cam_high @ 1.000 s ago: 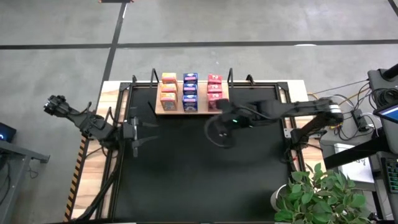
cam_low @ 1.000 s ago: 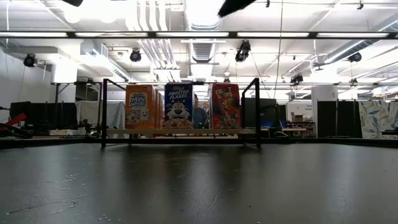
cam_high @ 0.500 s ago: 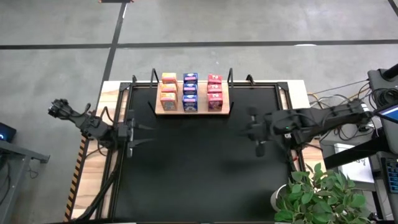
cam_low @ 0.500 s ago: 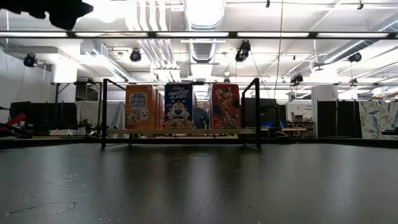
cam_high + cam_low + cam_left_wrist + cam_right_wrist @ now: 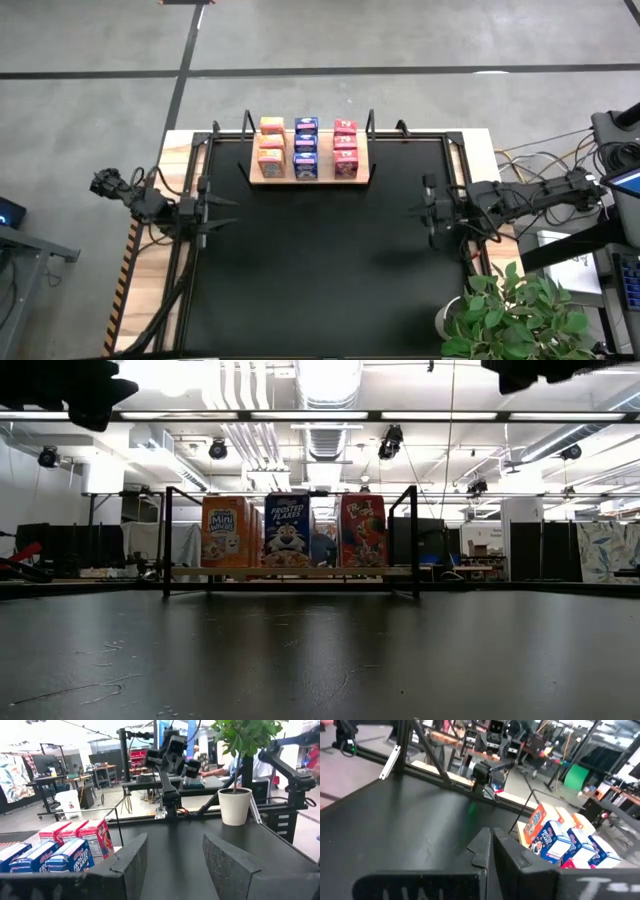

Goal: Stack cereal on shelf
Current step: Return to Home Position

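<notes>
The shelf (image 5: 308, 178) is a light-wood board with black end posts at the far middle of the black mat. On it stand the cereal boxes in three rows: orange (image 5: 271, 142), blue (image 5: 307, 145), red (image 5: 345, 147). The low view shows the front orange (image 5: 227, 532), blue (image 5: 287, 530) and red (image 5: 363, 530) boxes upright on the board (image 5: 290, 571). My left gripper (image 5: 215, 212) is open and empty at the mat's left edge. My right gripper (image 5: 427, 210) is shut and empty near the mat's right edge. Both are well away from the shelf.
A potted plant (image 5: 510, 310) stands on the table's near right corner and also shows in the left wrist view (image 5: 235, 805). Black frame rails (image 5: 190, 270) run along the mat's sides. Cables and equipment (image 5: 600, 190) lie to the right.
My right gripper has drawn back from just in front of the shelf's red row toward the table's right edge. My left gripper has pulled back a little toward the table's left edge. The boxes and shelf have stayed still.
</notes>
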You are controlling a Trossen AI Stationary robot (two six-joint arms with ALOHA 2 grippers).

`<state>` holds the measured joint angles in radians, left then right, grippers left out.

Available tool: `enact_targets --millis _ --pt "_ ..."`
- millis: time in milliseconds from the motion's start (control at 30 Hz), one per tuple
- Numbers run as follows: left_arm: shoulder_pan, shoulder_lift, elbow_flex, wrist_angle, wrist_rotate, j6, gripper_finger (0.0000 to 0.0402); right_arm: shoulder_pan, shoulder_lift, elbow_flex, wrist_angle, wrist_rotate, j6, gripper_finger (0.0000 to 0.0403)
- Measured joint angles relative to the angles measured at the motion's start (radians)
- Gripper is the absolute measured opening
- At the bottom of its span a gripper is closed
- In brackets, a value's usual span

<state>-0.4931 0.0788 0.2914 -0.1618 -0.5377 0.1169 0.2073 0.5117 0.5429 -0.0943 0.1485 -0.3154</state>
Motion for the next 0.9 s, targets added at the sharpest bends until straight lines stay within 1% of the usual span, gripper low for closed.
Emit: enact_targets --millis 167,400,567,900 --pt "0.000 -0.079 -0.049 -0.003 -0.001 0.011 0.0173 0.000 -0.082 -0.107 0.074 -0.001 -0.010 0.0012" --pt "0.001 -0.078 -0.059 -0.001 -0.003 0.002 0.0173 0.000 -0.188 -0.212 0.136 -0.001 -0.010 0.0012" --pt "0.002 -0.079 -0.060 -0.003 -0.003 0.005 0.0173 0.000 -0.275 -0.285 0.150 0.000 -0.008 0.0012" --pt "0.002 -0.079 -0.096 0.013 -0.002 0.002 0.0173 0.000 -0.500 -0.406 0.156 0.002 -0.015 0.0012"
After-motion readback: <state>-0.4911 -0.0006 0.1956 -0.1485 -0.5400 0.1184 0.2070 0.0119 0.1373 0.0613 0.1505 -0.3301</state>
